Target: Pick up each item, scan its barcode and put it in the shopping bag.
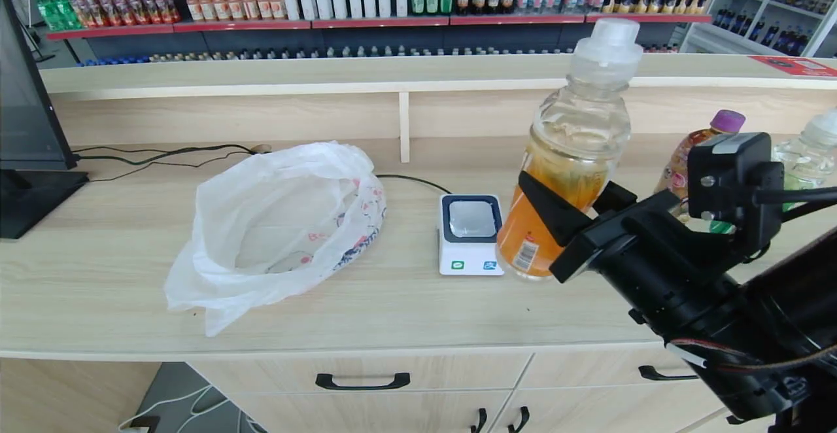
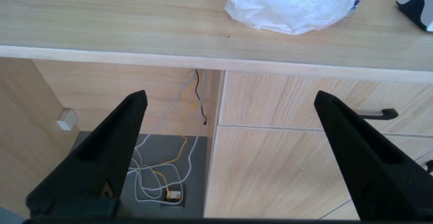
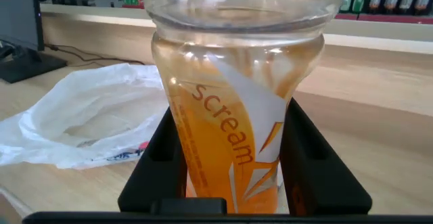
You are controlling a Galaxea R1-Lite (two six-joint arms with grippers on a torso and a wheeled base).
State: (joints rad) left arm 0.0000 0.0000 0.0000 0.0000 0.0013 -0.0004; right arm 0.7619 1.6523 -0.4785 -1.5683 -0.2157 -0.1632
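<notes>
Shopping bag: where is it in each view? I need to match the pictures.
Head view: shopping bag on the counter, left of the scanner.
Left wrist view: shopping bag on the counter, above the drawers.
Right wrist view: shopping bag on the counter, beside the held bottle.
Shared landmark: the counter.

Bright, even light falls on the wooden counter. The scanner window shows pale glare, and the orange drink bottle glints. The shopping bag casts a soft shadow. Counter edges curve in the head view.
</notes>
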